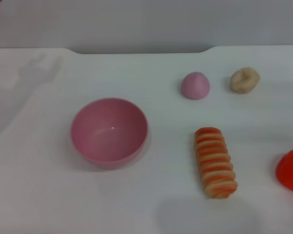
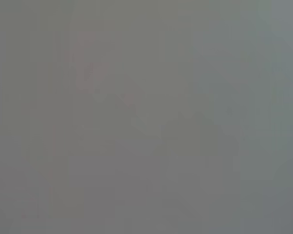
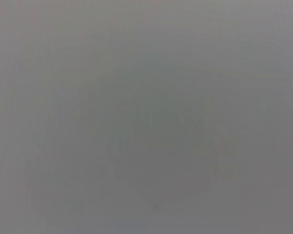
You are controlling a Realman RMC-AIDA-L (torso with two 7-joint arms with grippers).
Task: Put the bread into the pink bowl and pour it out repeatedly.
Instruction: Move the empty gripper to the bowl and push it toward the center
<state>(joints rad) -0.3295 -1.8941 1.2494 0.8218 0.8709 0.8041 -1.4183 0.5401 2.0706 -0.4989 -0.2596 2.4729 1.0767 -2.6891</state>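
The pink bowl (image 1: 109, 131) stands upright and empty on the white table, left of centre in the head view. The bread (image 1: 215, 161), an orange-and-cream striped loaf, lies flat on the table to the right of the bowl, apart from it, its length running toward me. Of the grippers, only the left one's dark tip shows in the head view, in the top left corner. Both wrist views show only a flat grey blur with nothing recognisable.
A small solid pink dome (image 1: 195, 85) and a beige knotted bun (image 1: 244, 79) sit behind the bread. A red object (image 1: 291, 170) is cut off at the right edge. The white table's (image 1: 39, 185) far edge runs along the back.
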